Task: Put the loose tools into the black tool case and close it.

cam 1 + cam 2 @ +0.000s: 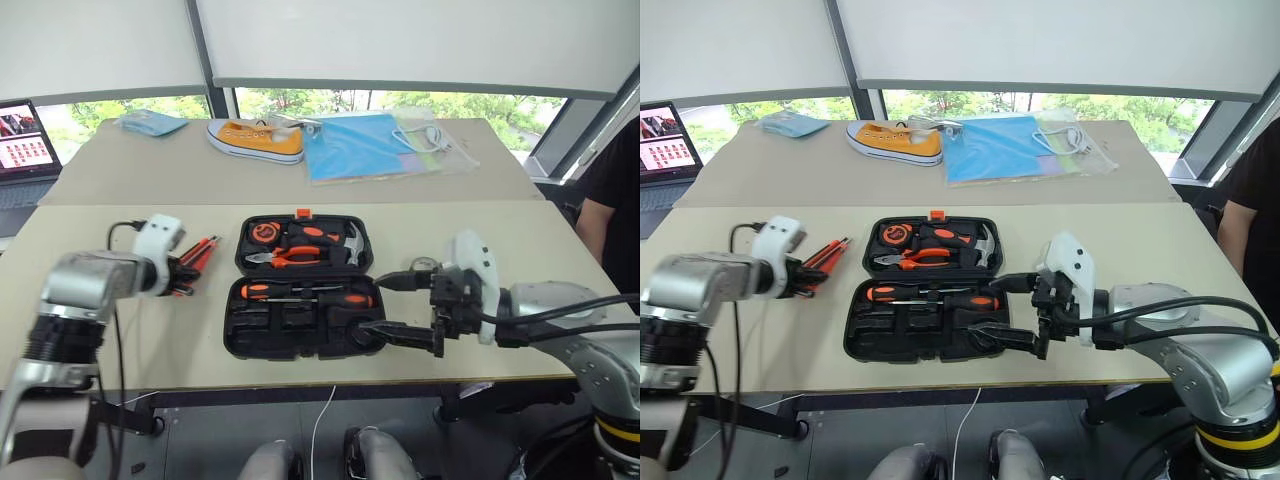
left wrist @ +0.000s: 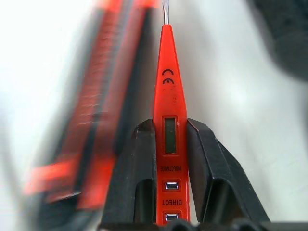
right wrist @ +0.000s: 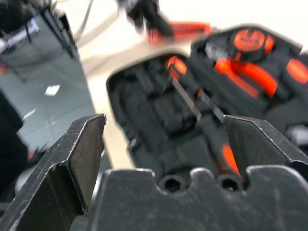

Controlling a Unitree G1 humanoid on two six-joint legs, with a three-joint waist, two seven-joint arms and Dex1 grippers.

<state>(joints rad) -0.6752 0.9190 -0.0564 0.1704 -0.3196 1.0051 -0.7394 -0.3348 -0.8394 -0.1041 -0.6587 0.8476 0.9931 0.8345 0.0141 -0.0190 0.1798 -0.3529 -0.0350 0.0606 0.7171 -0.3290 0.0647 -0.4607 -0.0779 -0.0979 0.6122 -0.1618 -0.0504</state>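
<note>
The black tool case (image 1: 262, 325) lies open in the middle of the near table. Its lid half holds a tape measure, pliers and a hammer, and two orange-handled screwdrivers (image 1: 305, 292) lie in the base. Left of the case lie loose tools (image 1: 203, 250) with orange-and-black handles. My left gripper (image 1: 183, 274) is over them, shut on the short orange tester (image 2: 169, 120), whose metal tip points away from the fingers (image 2: 137, 163). My right gripper (image 1: 372, 305) hovers open at the case's right front corner, with nothing between its fingers (image 3: 84, 144).
The far table carries a yellow sneaker (image 1: 255, 140), a blue folder with a cable (image 1: 365, 145) and a blue packet (image 1: 150, 122). A laptop (image 1: 25, 150) stands at the far left. A person in black (image 1: 615, 200) is at the right edge.
</note>
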